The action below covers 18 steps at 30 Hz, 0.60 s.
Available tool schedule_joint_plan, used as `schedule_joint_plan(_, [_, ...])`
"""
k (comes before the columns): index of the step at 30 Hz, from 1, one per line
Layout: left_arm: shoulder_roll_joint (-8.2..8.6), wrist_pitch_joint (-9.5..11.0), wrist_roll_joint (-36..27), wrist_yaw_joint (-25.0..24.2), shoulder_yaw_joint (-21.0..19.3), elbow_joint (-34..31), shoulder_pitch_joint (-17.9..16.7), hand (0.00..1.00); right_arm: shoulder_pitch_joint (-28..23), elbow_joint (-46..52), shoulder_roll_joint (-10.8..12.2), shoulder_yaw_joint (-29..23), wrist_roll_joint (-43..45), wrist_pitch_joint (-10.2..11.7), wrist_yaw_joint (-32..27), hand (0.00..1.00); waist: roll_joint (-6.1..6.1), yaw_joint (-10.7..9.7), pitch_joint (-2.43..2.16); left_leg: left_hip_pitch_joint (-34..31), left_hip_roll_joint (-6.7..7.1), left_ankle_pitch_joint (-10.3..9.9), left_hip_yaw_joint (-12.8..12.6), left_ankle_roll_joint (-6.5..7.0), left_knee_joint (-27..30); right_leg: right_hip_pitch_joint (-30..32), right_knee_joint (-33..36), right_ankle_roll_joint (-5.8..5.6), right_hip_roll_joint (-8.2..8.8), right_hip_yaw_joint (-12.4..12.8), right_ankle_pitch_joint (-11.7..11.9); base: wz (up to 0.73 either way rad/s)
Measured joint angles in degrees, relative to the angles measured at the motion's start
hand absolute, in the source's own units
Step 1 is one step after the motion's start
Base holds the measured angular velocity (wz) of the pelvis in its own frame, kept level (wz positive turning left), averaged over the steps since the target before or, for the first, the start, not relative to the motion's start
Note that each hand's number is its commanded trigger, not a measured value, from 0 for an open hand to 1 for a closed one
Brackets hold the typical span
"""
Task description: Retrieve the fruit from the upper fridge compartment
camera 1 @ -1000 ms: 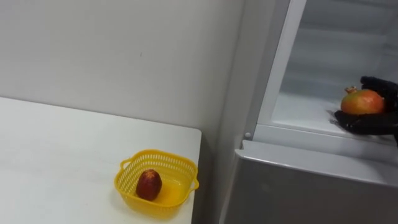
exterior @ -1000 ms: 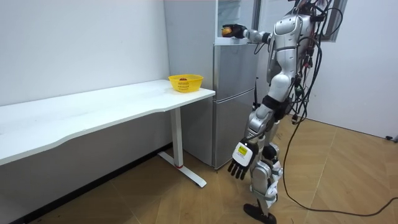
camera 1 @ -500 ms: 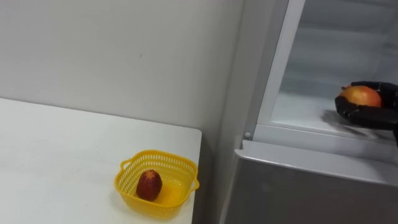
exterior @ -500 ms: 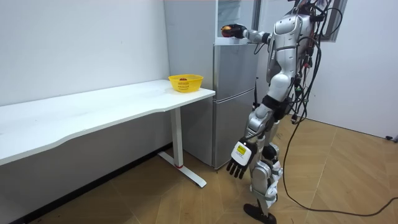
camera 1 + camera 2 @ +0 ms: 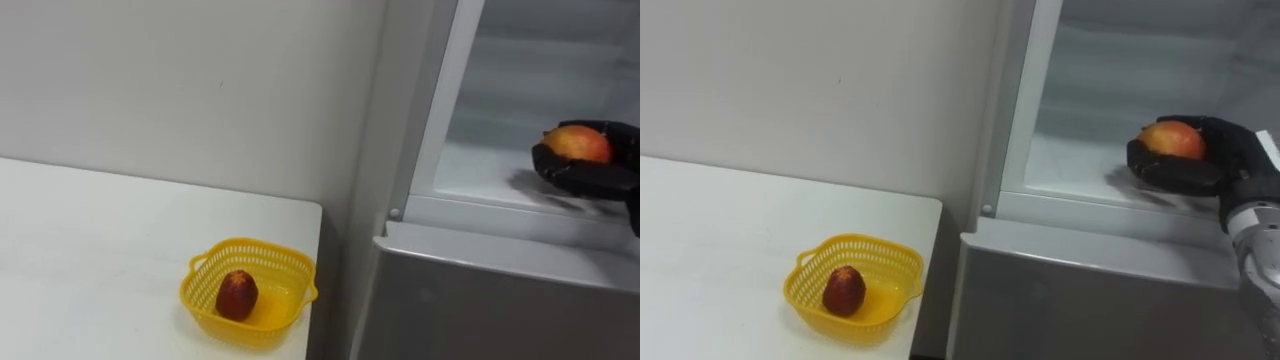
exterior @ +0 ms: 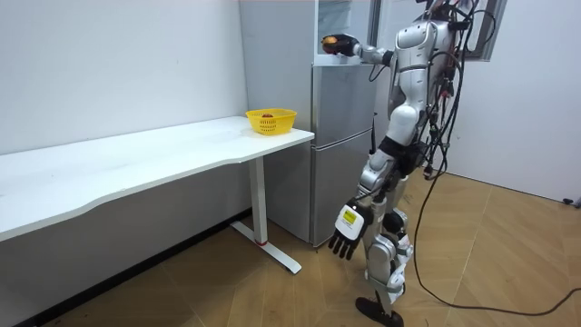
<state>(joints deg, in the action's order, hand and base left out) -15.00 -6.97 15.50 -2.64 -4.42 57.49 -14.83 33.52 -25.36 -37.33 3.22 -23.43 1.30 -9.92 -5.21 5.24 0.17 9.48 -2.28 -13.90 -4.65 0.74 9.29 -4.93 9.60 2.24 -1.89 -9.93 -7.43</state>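
The right hand [image 5: 592, 178] has raised the round orange-red fruit [image 5: 577, 145] off the white fridge shelf [image 5: 480, 172] at three o'clock, fingers curled round it; clipping the fridge frame [image 5: 437, 110] could knock it loose.

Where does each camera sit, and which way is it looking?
Left eye view: on the robot's head, looking down at the yellow basket and into the open fridge; its right hand grips a fruit.
Right eye view: beside it, same scene, same hand.
Room view: across the room, facing the robot's left side; left hand hangs open.
Shared: basket, fridge, fruit.
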Motion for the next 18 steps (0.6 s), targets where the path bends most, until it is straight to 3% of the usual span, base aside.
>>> schedule_joint_plan(6, [0.74,0.8,0.3,1.4,-0.3,0.5,-0.3,0.00,-5.8,17.4,4.2,-0.1,0.9,-0.1,-1.8,1.00,0.34,-0.2,-0.11,-0.7,-0.08,0.0,0.2,-0.01,0.2,0.6,-0.1,0.00,-0.13,-0.1,0.0,0.01])
schedule_joint_plan(11, [1.65,2.4,0.2,2.3,-0.3,2.3,-0.6,0.00,-10.2,30.5,5.7,-1.2,4.6,0.1,-3.0,1.00,1.57,-0.2,-0.60,-0.7,-0.07,0.0,0.6,0.00,0.2,0.5,-0.2,-0.01,0.37,0.1,0.0,0.03])
schedule_joint_plan(18, [3.10,3.7,-0.1,2.5,-0.5,3.2,-1.1,0.00,-13.3,43.2,7.9,-3.7,7.3,1.5,-3.6,1.00,2.38,-0.9,-0.20,0.3,-0.08,0.0,0.1,-0.02,0.1,-0.7,-1.0,-0.03,0.20,1.1,0.0,-0.04])
